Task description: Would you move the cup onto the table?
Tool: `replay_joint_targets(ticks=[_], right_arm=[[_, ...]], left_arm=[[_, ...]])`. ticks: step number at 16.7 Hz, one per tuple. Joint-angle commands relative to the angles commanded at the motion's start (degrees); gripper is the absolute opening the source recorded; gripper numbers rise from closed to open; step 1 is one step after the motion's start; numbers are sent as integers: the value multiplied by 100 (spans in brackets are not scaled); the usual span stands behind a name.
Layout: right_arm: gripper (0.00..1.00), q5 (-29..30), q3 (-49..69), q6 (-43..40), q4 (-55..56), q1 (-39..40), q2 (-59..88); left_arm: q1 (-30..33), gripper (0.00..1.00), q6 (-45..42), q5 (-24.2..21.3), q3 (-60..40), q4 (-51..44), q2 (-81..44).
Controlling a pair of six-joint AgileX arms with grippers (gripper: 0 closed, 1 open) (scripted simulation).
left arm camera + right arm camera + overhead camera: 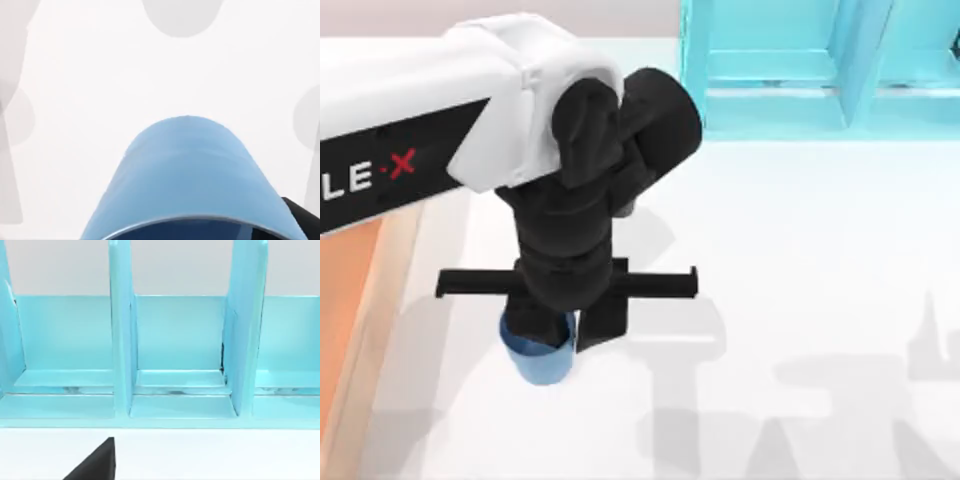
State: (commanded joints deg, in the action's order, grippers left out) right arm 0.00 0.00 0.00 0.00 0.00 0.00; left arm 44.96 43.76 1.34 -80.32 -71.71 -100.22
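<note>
- The cup is a small round thing of see-through blue with smooth plain walls and a thin rim, with no handle.
- It stands upright, long axis vertical, mouth up toward the left gripper; whether its base touches the tabletop or hangs just above it I cannot tell.
- It lies toward the tabletop's left side, near the tray.
- The left gripper, matte black and blocky, points straight down and is clenched on the cup, one finger inside its mouth and the other finger against its outer wall.
- The tabletop is flat, white and glossy, with soft grey shadows.
- The tray at the left edge is orange-brown wood.
- The shelf at the far edge is turquoise, made of flat panels with upright dividers.
- The right gripper shows as a black tip facing the shelf; whether it is released or clenched I cannot tell.
</note>
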Motion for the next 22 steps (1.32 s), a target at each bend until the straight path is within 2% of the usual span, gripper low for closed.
replay_joint_targets(ticks=[6,11,22], right_arm=[[100,0,0,0,0,0,0],[100,0,0,0,0,0,0],[100,0,0,0,0,0,0]], left_arm=[[-98,0,-110,10,1038,1157,-100],[-109,0,-116,12,1109,1231,-109],[-109,83,-116,12,1109,1231,-109]])
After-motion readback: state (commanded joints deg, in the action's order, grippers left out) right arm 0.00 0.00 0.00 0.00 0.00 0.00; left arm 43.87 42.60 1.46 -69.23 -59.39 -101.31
